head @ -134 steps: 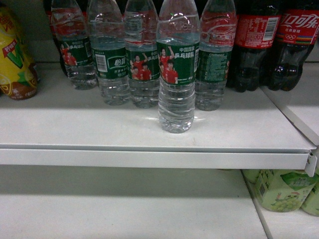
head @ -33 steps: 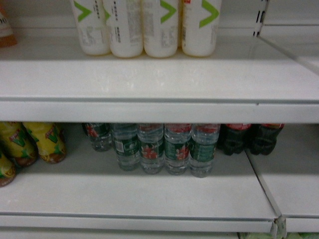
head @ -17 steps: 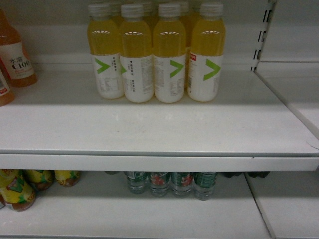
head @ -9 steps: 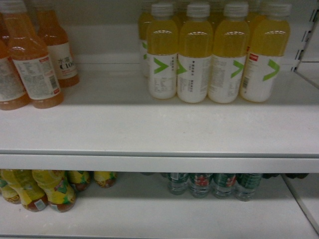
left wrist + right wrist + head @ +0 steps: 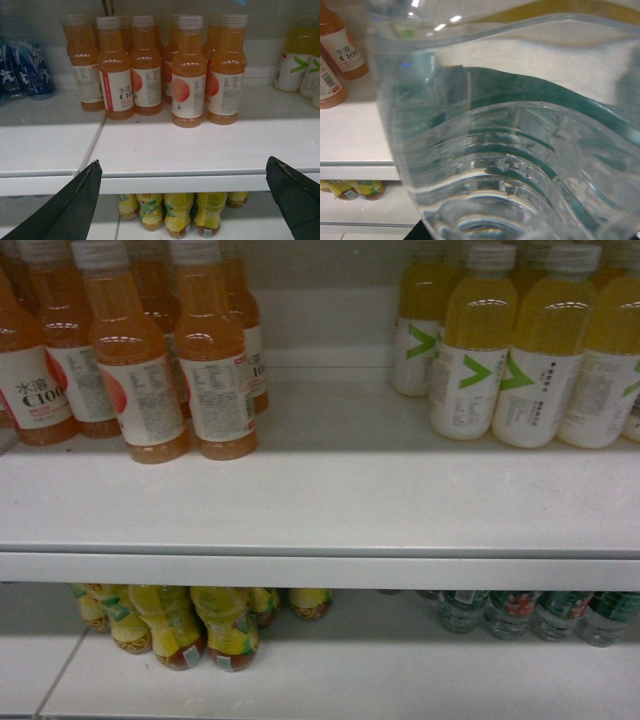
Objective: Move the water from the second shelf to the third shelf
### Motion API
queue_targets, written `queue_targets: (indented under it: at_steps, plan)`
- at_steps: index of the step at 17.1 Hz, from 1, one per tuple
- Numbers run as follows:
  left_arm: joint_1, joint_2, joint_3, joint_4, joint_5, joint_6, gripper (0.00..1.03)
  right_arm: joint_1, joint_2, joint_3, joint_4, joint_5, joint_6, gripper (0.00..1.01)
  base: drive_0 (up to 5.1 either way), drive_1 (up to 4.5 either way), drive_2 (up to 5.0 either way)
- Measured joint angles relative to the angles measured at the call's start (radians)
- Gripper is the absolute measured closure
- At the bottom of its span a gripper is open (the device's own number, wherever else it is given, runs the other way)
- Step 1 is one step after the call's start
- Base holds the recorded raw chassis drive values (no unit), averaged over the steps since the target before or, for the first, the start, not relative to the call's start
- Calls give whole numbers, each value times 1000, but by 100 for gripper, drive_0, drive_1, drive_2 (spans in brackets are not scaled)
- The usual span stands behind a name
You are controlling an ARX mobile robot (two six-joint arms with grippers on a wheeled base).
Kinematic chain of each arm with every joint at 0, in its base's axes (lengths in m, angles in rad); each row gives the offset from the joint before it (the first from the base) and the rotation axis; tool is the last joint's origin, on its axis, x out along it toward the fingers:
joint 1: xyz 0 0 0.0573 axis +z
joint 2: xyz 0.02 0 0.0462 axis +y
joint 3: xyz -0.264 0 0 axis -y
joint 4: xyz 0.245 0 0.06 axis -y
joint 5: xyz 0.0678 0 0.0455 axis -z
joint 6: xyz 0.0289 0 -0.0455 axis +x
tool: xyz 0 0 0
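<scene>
A clear ribbed water bottle (image 5: pixel 510 165) with a dark green label band fills the right wrist view, very close to the camera. Only a dark sliver of my right gripper (image 5: pixel 418 233) shows under it, shut on the bottle. Several more green-labelled water bottles (image 5: pixel 520 612) stand on the lower shelf at the bottom right of the head view. My left gripper (image 5: pixel 182 200) is open, its two black fingers (image 5: pixel 75 205) wide apart in front of the upper shelf's edge (image 5: pixel 190 182), holding nothing. Neither gripper shows in the head view.
On the upper shelf (image 5: pixel 330 500) stand orange juice bottles (image 5: pixel 170 370) at the left and yellow bottles with white labels (image 5: pixel 520 360) at the right, with bare board between. Yellow-wrapped tea bottles (image 5: pixel 200 625) sit below. Blue bottles (image 5: pixel 25 70) stand far left.
The head view rose from the water shelf to the shelf above, then swung left: the yellow bottles slid right and the orange bottles came in.
</scene>
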State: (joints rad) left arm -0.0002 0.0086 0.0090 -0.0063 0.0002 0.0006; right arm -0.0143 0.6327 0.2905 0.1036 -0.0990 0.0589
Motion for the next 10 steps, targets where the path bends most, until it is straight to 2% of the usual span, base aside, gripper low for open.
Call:
queue_targets:
  at_steps: [10]
  plan:
    - [0,0,0,3,0,0,5,0,0,0,1,0,0,62,-482,233,233]
